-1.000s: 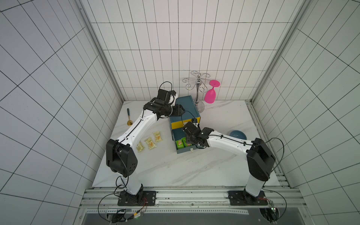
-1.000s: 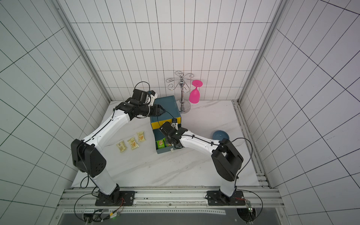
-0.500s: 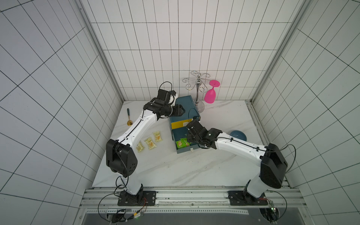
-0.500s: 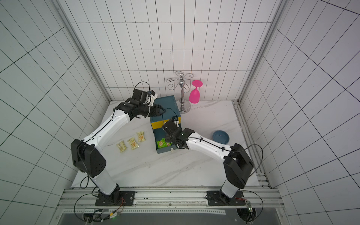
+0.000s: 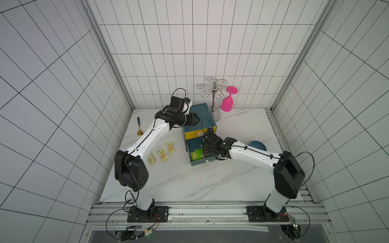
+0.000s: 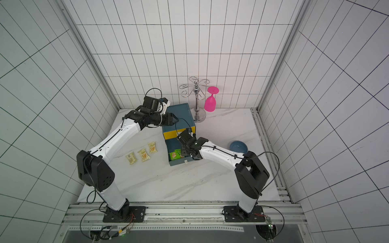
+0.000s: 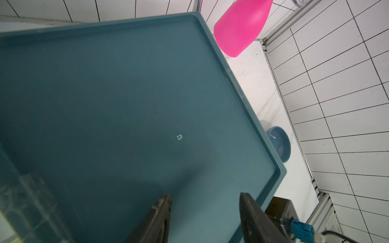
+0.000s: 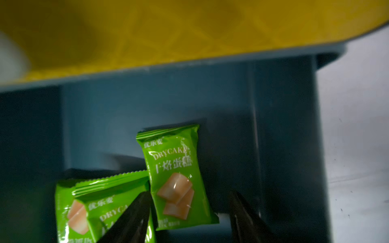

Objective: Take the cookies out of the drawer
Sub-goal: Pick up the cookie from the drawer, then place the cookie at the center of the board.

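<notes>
I read "DRYCAKE" on a green foil snack packet (image 8: 179, 178) lying flat in the open teal plastic drawer (image 8: 284, 126), between my right jaws, which stand spread. A second green packet (image 8: 84, 210) lies beside it. Three yellow packets (image 5: 162, 154) lie on the white marble worktop (image 5: 189, 185). My left jaws stand spread over the teal cabinet top (image 7: 126, 94).

The right gripper (image 8: 190, 194) has opened. Its jaws, nearly closed a second ago, now stand apart with a green cookie packet (image 8: 176, 168) lying between them in the drawer (image 8: 231, 109). The right arm's elbow (image 5: 288, 176) has swung farther out to the side, and its forearm now covers part of the blue bowl (image 5: 258, 144).
</notes>
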`<state>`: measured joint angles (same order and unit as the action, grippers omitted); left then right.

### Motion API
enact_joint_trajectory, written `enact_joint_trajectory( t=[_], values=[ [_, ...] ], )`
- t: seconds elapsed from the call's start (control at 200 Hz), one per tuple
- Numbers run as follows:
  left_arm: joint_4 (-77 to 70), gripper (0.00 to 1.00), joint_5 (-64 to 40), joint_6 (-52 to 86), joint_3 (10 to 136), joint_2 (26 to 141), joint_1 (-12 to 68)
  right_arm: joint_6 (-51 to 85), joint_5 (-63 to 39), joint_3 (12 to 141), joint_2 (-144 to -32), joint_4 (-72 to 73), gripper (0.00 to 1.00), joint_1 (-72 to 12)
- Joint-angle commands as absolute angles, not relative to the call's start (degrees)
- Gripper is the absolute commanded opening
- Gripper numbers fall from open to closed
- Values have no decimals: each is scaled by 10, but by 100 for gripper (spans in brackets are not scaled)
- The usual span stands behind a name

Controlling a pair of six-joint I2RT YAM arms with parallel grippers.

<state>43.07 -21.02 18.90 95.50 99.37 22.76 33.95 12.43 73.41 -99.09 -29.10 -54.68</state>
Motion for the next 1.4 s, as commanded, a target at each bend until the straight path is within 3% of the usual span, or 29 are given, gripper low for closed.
enact_joint_trajectory(
  t=[0.0,0.375,0.515,0.66,1.395],
  values=[
    [510,56,-195,193,933,1017,226,316,112,765,-1002,-315,64,-539],
    [508,56,-199,193,937,1022,226,288,102,806,-1067,-347,64,-537],
    [511,56,-200,195,939,1025,226,292,113,815,-1079,-358,52,-535],
    [513,56,-198,192,939,1025,227,295,125,817,-1076,-358,32,-534],
    [514,56,-195,192,940,1028,226,302,171,809,-877,-381,28,-521]
  ],
)
